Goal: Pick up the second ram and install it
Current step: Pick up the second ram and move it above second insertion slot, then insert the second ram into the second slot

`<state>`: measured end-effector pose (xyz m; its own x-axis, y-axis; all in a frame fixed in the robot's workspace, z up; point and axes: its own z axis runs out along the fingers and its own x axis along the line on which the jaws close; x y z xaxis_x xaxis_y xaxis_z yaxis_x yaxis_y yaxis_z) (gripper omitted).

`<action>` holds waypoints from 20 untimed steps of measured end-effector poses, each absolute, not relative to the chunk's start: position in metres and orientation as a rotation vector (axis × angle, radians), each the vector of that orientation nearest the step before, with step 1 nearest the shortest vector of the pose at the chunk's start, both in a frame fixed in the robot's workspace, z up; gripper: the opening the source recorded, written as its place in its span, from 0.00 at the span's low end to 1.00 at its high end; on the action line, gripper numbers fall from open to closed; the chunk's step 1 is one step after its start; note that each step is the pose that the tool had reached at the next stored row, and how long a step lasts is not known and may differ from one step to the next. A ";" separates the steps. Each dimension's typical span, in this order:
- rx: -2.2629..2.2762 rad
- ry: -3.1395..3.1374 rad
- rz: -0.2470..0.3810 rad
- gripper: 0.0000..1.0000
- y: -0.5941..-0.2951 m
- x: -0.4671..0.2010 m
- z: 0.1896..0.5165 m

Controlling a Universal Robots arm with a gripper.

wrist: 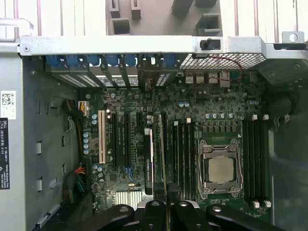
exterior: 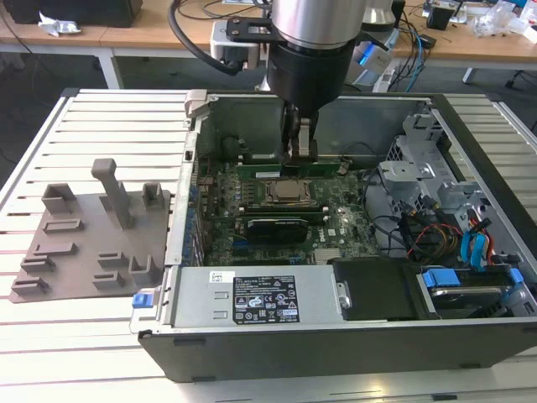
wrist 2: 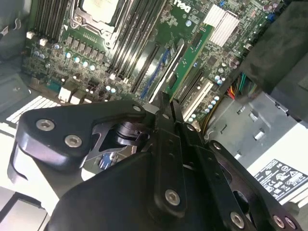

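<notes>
Now the black gripper (exterior: 299, 151) is clamping the thin green ram stick (exterior: 260, 166) far of the square metal socket (exterior: 288, 191); tilting could jam it.

Exterior elevated, wrist views near motherboard (wrist: 216, 103)

We see the case (exterior: 180, 222) open on top, board (exterior: 336, 227) reachable; supply (exterior: 252, 298) lines one edge, drive cage (exterior: 419, 176) and cables (exterior: 424, 235) crowd a corner.
</notes>
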<state>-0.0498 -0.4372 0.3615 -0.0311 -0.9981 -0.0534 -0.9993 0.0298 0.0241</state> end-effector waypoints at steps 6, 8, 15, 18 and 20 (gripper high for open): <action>-2.172 2.239 0.085 0.14 -0.437 -0.046 0.356; -2.172 2.239 0.085 0.14 -0.437 -0.046 0.356; -2.172 2.238 0.086 0.14 -0.437 -0.046 0.352; -2.171 2.238 0.087 0.14 -0.437 -0.046 0.346; -2.166 2.233 0.097 0.14 -0.437 -0.046 0.343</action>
<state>-0.0461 -0.4368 0.3430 -0.0311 -0.9975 -0.0642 -0.9993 0.0296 0.0246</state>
